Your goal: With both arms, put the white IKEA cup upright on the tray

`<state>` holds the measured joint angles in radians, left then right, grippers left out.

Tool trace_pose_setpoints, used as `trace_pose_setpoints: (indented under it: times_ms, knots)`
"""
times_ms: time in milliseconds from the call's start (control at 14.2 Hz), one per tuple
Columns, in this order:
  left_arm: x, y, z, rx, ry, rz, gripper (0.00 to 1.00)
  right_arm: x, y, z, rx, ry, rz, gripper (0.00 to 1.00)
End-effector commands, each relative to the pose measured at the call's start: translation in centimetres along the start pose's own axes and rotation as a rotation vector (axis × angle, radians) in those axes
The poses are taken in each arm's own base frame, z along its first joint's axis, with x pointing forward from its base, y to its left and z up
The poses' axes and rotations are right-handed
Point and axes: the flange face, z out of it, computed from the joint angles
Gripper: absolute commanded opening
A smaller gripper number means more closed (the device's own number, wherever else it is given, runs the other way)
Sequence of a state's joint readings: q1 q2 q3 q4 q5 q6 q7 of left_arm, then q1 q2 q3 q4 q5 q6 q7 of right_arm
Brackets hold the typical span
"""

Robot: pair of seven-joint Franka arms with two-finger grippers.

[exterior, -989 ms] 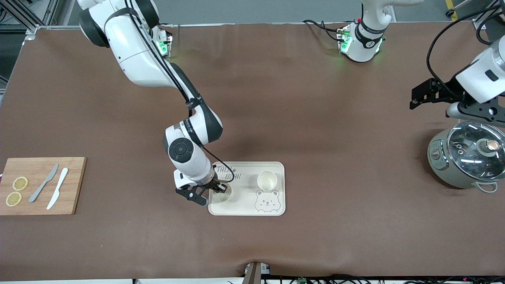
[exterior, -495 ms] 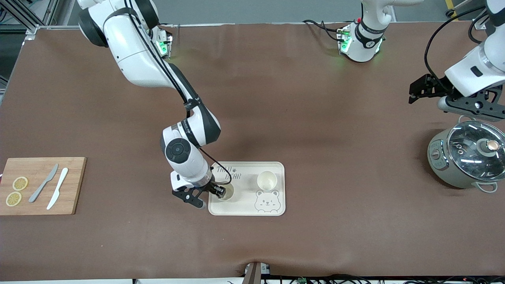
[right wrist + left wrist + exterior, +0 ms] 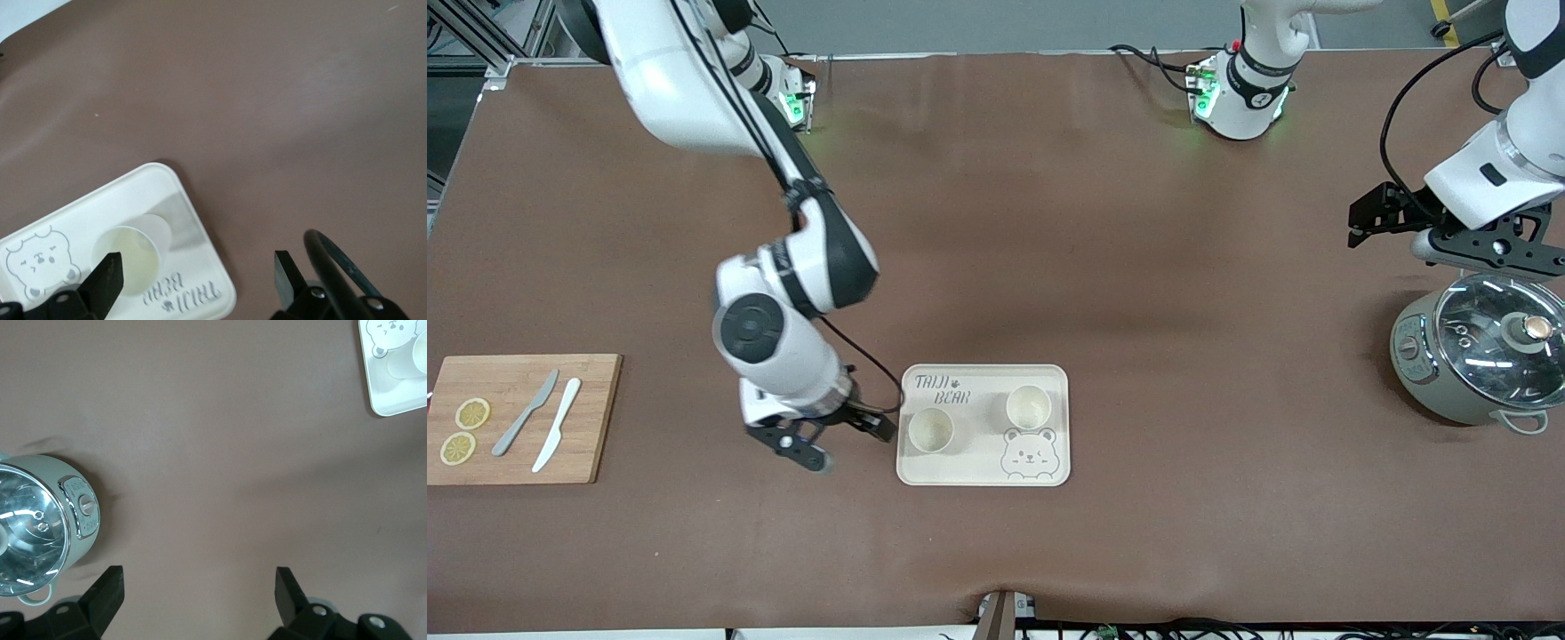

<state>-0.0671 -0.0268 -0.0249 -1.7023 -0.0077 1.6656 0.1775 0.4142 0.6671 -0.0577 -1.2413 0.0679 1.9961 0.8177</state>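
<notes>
The cream-white tray [image 3: 983,384] with "TAIJI BEAR" lettering and a bear face lies on the brown table. Two white cups stand upright on it: one [image 3: 931,431] near the right arm's end, the other [image 3: 1029,406] beside the lettering. My right gripper [image 3: 871,427] is open and empty, raised just off the tray's edge at the right arm's end. Its wrist view [image 3: 197,270] shows the tray [image 3: 73,233] and the nearer cup [image 3: 130,257]. My left gripper [image 3: 1374,222] is open and empty, high over the table beside the pot; its wrist view [image 3: 199,583] shows the pot, table and a corner of the tray with a cup.
A grey-green cooker pot with a glass lid [image 3: 1480,356] stands at the left arm's end; it also shows in the left wrist view [image 3: 33,527]. A wooden cutting board [image 3: 520,418] with two knives and lemon slices lies at the right arm's end.
My right gripper let go of the cup on the tray, then rose and drew away toward the right arm's end. The left arm shifted slightly near the pot.
</notes>
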Motion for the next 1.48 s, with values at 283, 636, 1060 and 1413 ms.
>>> trace_pose_setpoints:
  times_ms: [283,636,1060,1413]
  knots:
    - [-0.9,-0.4,-0.3,0.024,0.010,0.006,1.00,3.3,16.8,-19.3,-0.081,-0.158,-0.143,1.00]
    - [-1.1,-1.3,-0.2,0.023,0.009,-0.023,1.00,7.0,30.8,-25.0,-0.038,-0.120,-0.219,1.00]
    - [-0.9,-1.2,-0.1,0.023,0.010,-0.080,1.00,7.6,34.5,-23.6,-0.020,-0.018,-0.204,1.00]
    - [-1.1,-1.8,-0.2,0.024,0.011,-0.092,1.00,7.8,34.5,-23.4,-0.020,-0.019,-0.202,1.00]
